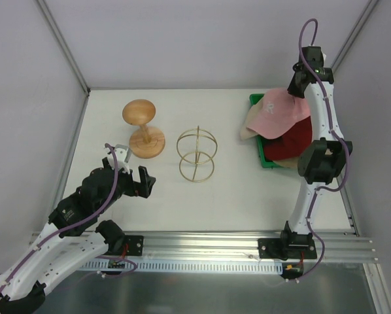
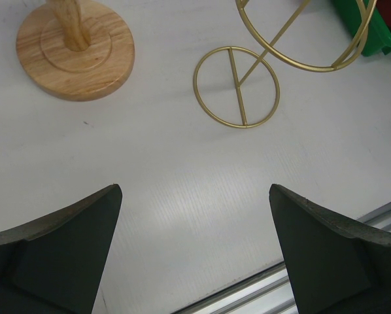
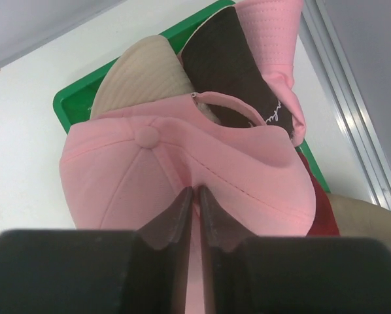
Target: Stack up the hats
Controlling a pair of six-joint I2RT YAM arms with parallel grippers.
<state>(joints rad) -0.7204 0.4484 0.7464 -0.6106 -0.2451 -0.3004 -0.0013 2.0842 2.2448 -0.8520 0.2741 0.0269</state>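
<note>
From above, the pink hat is lying topmost in the green tray. At my left wrist, my left gripper is standing wide open, holding nothing, well left of that tray. At my right wrist, my right gripper is pinching the hat's crown over the tray, the jaws almost together.

Pink fabric cap: plain pink, white lettering on front. Dark red fabric cap: solid red. Tan ribbed fabric hat: beige, fine ribbing. Black fabric hat: black, small white script at edge. Rectangular plastic tray: green. Wire globe stand: gold. Mushroom-shaped wooden stand: light brown, visible grain. Table: white.
</note>
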